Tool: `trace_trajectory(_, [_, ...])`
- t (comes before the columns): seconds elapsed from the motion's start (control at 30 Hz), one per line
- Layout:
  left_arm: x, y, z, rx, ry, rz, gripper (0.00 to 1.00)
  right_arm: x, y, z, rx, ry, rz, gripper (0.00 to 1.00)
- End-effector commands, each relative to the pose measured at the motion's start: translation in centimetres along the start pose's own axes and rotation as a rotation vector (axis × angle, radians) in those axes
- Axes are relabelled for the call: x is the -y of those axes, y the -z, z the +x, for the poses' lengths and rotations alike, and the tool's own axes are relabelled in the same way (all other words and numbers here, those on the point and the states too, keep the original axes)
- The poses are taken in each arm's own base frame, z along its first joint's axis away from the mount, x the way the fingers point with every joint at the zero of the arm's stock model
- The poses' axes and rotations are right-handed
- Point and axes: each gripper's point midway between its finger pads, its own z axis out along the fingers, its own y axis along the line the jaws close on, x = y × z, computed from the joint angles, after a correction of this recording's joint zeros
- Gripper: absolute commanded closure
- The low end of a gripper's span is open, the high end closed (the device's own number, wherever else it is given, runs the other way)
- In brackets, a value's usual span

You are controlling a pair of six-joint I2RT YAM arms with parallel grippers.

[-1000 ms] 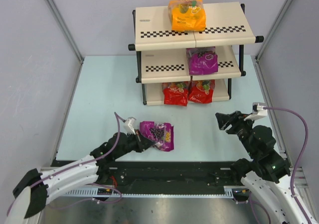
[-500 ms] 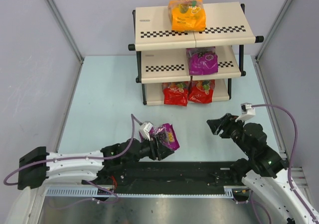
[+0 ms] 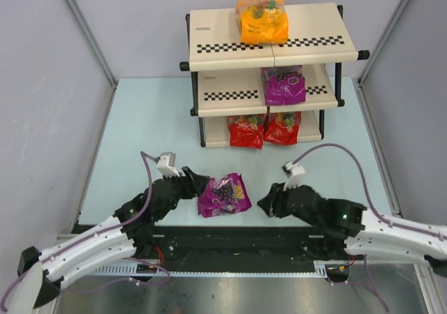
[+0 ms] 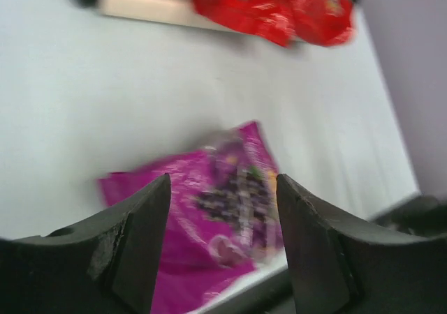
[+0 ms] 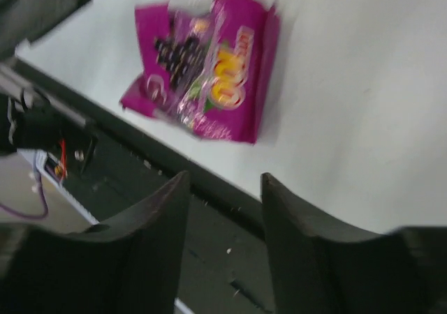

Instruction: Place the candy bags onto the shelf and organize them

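Observation:
A purple candy bag (image 3: 223, 195) lies flat on the table near the front edge, also seen in the left wrist view (image 4: 209, 223) and the right wrist view (image 5: 209, 70). My left gripper (image 3: 198, 183) (image 4: 222, 181) is open at the bag's left edge, holding nothing. To the bag's right, my right gripper (image 3: 265, 206) (image 5: 224, 178) is open and empty, its fingers apart from the bag. The shelf (image 3: 216, 31) stands at the back. It carries an orange bag (image 3: 262, 21) on top, a purple bag (image 3: 283, 85) on the middle tier, and two red bags (image 3: 246, 131) (image 3: 283, 128) at the bottom.
A black rail (image 3: 237, 241) runs along the table's front edge, just below the loose bag. Grey walls close both sides. The right wrist's purple cable (image 3: 335, 150) arcs over the table.
My left gripper has opened, let go of the purple bag and drawn back to the left. The right arm has swung down and left toward the bag, its jaws narrower.

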Motion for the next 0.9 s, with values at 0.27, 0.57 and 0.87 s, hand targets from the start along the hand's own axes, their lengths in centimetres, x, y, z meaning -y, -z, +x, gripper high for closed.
trace_trajectory(0.27, [-9.5,-3.1,-1.0,0.001,0.001,-0.294,0.4,-5.9,-5.1,6.0,-0.06,0.003,-0.026,0.99])
trace_trajectory(0.57, [-9.1,-6.4,0.0,-0.078,-0.037,-0.255,1.0,-5.1,-7.2,7.9,-0.122,0.002,0.018,1.0])
trace_trajectory(0.87, [-8.4,-7.1,1.8,-0.13,-0.059,-0.167,1.0,-2.1,-9.2,9.0,-0.175,-0.01,0.125,1.0])
